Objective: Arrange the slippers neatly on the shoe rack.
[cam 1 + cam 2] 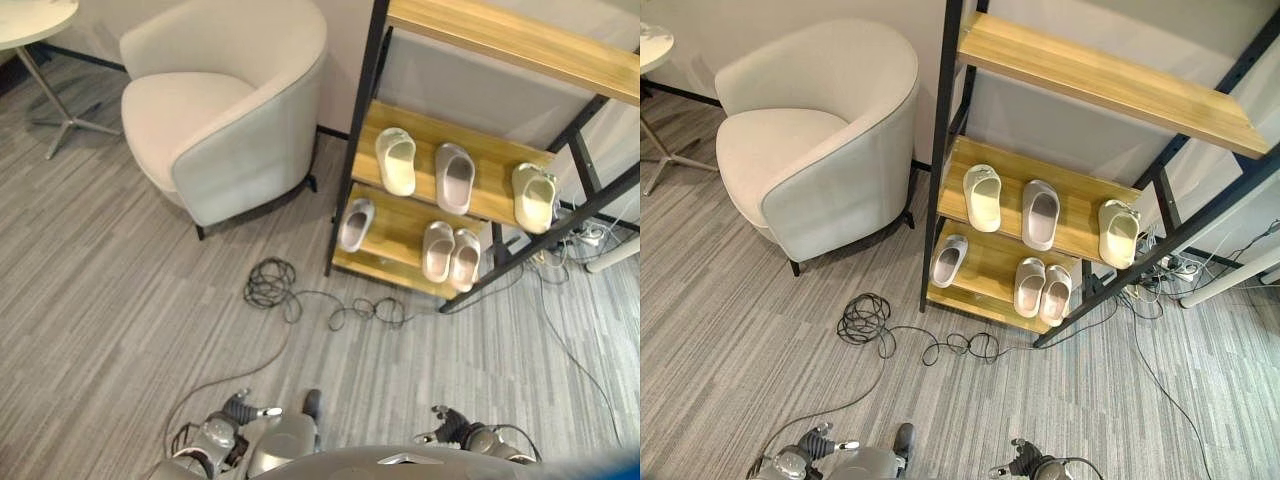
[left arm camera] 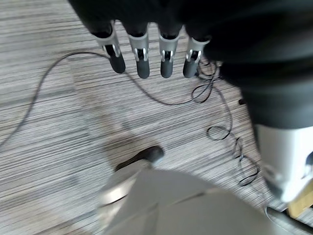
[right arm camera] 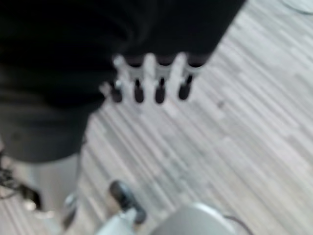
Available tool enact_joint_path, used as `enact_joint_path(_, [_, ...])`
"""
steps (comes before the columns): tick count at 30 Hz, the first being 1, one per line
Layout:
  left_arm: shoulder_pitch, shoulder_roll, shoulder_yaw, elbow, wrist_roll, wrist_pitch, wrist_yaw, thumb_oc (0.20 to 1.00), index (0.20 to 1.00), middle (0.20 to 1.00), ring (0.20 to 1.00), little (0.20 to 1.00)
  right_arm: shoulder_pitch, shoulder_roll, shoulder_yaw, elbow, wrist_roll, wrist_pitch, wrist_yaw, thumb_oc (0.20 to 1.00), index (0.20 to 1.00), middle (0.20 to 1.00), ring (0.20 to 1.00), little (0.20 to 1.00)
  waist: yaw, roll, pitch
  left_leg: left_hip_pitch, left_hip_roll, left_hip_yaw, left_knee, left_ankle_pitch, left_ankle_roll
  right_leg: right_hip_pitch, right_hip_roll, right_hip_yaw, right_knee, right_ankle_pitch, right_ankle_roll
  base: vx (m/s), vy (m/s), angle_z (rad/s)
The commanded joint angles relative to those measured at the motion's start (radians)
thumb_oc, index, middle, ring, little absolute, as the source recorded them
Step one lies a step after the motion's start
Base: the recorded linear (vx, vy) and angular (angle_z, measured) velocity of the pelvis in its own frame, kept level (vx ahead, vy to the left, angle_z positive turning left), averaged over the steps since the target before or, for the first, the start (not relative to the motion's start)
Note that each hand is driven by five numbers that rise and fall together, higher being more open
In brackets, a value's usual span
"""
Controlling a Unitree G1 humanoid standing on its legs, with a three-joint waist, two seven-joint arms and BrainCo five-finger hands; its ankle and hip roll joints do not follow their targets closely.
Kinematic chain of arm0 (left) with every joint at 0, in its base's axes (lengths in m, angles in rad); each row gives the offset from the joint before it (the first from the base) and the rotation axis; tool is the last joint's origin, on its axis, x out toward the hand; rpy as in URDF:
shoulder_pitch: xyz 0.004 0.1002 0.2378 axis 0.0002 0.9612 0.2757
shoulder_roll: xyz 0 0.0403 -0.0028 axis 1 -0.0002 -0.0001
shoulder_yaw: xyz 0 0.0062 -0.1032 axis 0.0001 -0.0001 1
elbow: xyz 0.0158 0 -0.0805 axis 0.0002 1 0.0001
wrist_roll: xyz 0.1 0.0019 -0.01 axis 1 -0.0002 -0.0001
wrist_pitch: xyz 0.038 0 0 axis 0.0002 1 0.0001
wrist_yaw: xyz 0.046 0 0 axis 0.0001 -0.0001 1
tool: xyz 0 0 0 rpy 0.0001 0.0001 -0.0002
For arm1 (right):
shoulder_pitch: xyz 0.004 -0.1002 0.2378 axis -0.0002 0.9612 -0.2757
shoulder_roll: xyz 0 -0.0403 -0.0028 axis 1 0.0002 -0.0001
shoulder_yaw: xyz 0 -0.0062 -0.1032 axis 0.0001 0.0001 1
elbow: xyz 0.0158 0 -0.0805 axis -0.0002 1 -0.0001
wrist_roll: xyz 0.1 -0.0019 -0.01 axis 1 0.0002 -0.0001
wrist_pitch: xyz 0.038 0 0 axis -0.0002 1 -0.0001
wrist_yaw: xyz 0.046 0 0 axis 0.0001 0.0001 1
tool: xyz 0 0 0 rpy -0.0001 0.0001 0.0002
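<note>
The shoe rack (image 1: 378, 125) has a black frame and wooden shelves and stands ahead on the right. Its middle shelf holds a cream slipper (image 1: 396, 160), a grey slipper (image 1: 455, 177) and another cream slipper (image 1: 534, 197) at the right end. On the lower shelf, a grey slipper (image 1: 356, 223) lies at the left and a pale pink pair (image 1: 437, 250) (image 1: 465, 258) lies side by side towards the right. My left hand (image 2: 143, 61) hangs over the floor, open and holding nothing. My right hand (image 3: 159, 83) also hangs low over the floor, open and holding nothing. Both are well short of the rack.
A beige armchair (image 1: 220, 110) stands left of the rack, and a round table (image 1: 30, 20) is at the far left. A power strip with cables (image 1: 590, 237) lies on the floor right of the rack. The rack's top shelf (image 1: 520, 40) runs above.
</note>
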Motion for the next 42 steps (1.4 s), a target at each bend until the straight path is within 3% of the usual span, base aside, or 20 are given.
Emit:
enact_joint_path(1, [0.004,-0.002,-0.016,-0.028,-0.028,-0.02,0.014,1.0,1.0,1.0,1.0,1.0,0.003,-0.049,-0.031,-0.074,0.086,-0.008,0.002,1.0,1.0,1.0,1.0,1.0,-0.022,0.052,0.018,-0.056,0.078,0.044,0.092,-0.043,-0.133,-0.065,-0.01,-0.03,-0.098,0.212,-0.014,0.17,0.084,0.23])
enact_joint_path(3, [-0.009,-0.007,-0.029,-0.037,-0.026,-0.024,0.017,1.0,1.0,1.0,1.0,1.0,0.013,-0.046,-0.028,-0.078,0.082,-0.011,-0.002,1.0,1.0,1.0,1.0,1.0,-0.063,0.082,0.038,0.018,0.082,0.01,0.077,-0.075,-0.134,-0.121,-0.044,-0.085,-0.142,0.152,-0.049,0.31,0.086,0.04])
enact_joint_path(7, [-0.017,-0.008,-0.044,-0.038,-0.008,-0.028,0.018,1.0,1.0,1.0,1.0,1.0,0.017,-0.051,-0.023,-0.082,0.068,-0.01,-0.007,1.0,1.0,1.0,1.0,1.0,-0.095,0.098,0.056,0.075,0.086,-0.021,0.075,-0.111,-0.142,-0.171,-0.072,-0.114,-0.236,0.112,-0.069,0.25,-0.009,0.37])
enact_joint_path(8, [-0.019,-0.01,-0.058,-0.039,0.011,-0.032,0.019,1.0,1.0,1.0,1.0,1.0,0.019,-0.059,-0.029,-0.083,0.067,-0.009,-0.01,1.0,1.0,1.0,1.0,1.0,-0.118,0.095,0.065,0.101,0.067,-0.037,0.076,-0.127,-0.144,-0.196,-0.078,-0.085,-0.319,0.134,-0.064,0.23,-0.032,0.26])
enact_joint_path(11, [-0.022,-0.018,-0.069,-0.036,0.022,-0.039,0.017,1.0,1.0,1.0,1.0,1.0,0.019,-0.068,-0.036,-0.083,0.067,-0.007,-0.012,1.0,1.0,1.0,1.0,1.0,-0.145,0.103,0.08,0.14,0.058,-0.057,0.076,-0.151,-0.147,-0.236,-0.079,-0.05,-0.376,0.166,-0.051,0.23,-0.03,0.5])
enact_joint_path(13, [-0.027,-0.028,-0.075,-0.027,0.03,-0.045,0.016,1.0,1.0,1.0,1.0,1.0,0.021,-0.075,-0.045,-0.075,0.058,-0.002,-0.011,1.0,1.0,1.0,1.0,1.0,-0.18,0.107,0.098,0.183,0.051,-0.082,0.1,-0.195,-0.162,-0.283,-0.102,-0.024,-0.458,0.212,-0.029,0.33,-0.095,0.27])
enact_joint_path(18, [-0.02,-0.034,-0.086,-0.042,0.045,-0.055,0.018,1.0,1.0,1.0,1.0,1.0,0.041,-0.08,-0.048,-0.071,0.041,0.001,-0.008,1.0,1.0,1.0,1.0,1.0,-0.196,0.101,0.088,0.246,0.045,-0.107,0.108,-0.236,-0.17,-0.286,-0.101,-0.062,-0.477,0.235,-0.022,0.25,-0.108,0.37])
enact_joint_path(23, [-0.01,-0.045,-0.105,-0.064,0.056,-0.066,0.009,1.0,1.0,1.0,1.0,1.0,0.068,-0.095,-0.05,-0.059,0.035,0.002,0.005,1.0,1.0,1.0,1.0,1.0,-0.205,0.103,0.052,0.296,0.057,-0.145,0.105,-0.253,-0.186,-0.247,-0.078,-0.014,-0.459,0.243,-0.038,0.16,-0.121,0.45])
enact_joint_path(26, [-0.006,-0.046,-0.103,-0.072,0.052,-0.067,0.01,1.0,1.0,1.0,1.0,1.0,0.065,-0.101,-0.048,-0.05,0.034,0.005,0.011,1.0,1.0,1.0,1.0,1.0,-0.202,0.111,0.042,0.309,0.081,-0.154,0.106,-0.246,-0.2,-0.244,-0.063,-0.019,-0.434,0.231,-0.05,0.1,-0.165,0.29])
enact_joint_path(34, [0.028,-0.038,-0.06,-0.082,0.016,-0.069,0.02,1.0,1.0,1.0,1.0,1.0,0.073,-0.131,-0.015,-0.042,-0.011,-0.004,0.003,1.0,1.0,1.0,1.0,1.0,-0.174,0.133,0.003,0.323,0.193,-0.202,0.15,-0.146,-0.274,-0.184,0.027,-0.072,-0.39,0.122,-0.12,0.07,-0.209,0.05])
enact_joint_path(37, [0.026,-0.034,-0.048,-0.074,-0.01,-0.057,0.011,1.0,1.0,1.0,1.0,1.0,0.062,-0.147,-0.032,-0.036,0.005,-0.002,0.004,1.0,1.0,1.0,1.0,1.0,-0.164,0.119,0.012,0.245,0.21,-0.219,0.301,-0.053,-0.312,-0.142,0.048,-0.058,-0.389,0.091,-0.149,0.01,-0.179,0.07])
enact_joint_path(39, [0.024,-0.04,-0.053,-0.078,-0.019,-0.061,0.011,1.0,1.0,1.0,1.0,1.0,0.087,-0.144,-0.056,-0.021,0.054,-0.001,0.007,1.0,1.0,1.0,1.0,1.0,-0.163,0.11,0.023,0.202,0.194,-0.245,0.371,-0.017,-0.3,-0.111,0.058,-0.03,-0.406,0.085,-0.165,0.02,-0.119,-0.07])
enact_joint_path(40, [0.023,-0.046,-0.058,-0.082,-0.025,-0.064,0.011,1.0,1.0,1.0,1.0,1.0,0.102,-0.141,-0.068,-0.013,0.075,-0.001,0.01,1.0,1.0,1.0,1.0,1.0,-0.165,0.11,0.029,0.179,0.188,-0.238,0.371,-0.032,-0.287,-0.1,0.058,-0.024,-0.414,0.082,-0.169,0.03,-0.08,-0.23])
enact_joint_path(41, [0.024,-0.062,-0.054,-0.086,-0.042,-0.065,0.01,1.0,1.0,1.0,1.0,1.0,0.124,-0.139,-0.094,-0.004,0.111,-0.006,0.01,1.0,1.0,1.0,1.0,1.0,-0.177,0.114,0.028,0.173,0.208,-0.192,0.281,-0.083,-0.28,-0.081,0.056,-0.031,-0.436,0.073,-0.166,0.02,-0.026,-0.09])
enact_joint_path(42, [0.024,-0.063,-0.055,-0.085,-0.042,-0.066,0.01,1.0,1.0,1.0,1.0,1.0,0.125,-0.139,-0.095,-0.004,0.111,-0.006,0.01,1.0,1.0,1.0,1.0,1.0,-0.174,0.115,0.03,0.179,0.21,-0.189,0.278,-0.084,-0.28,-0.077,0.057,-0.028,-0.437,0.073,-0.166,0.04,0.025,0.16])
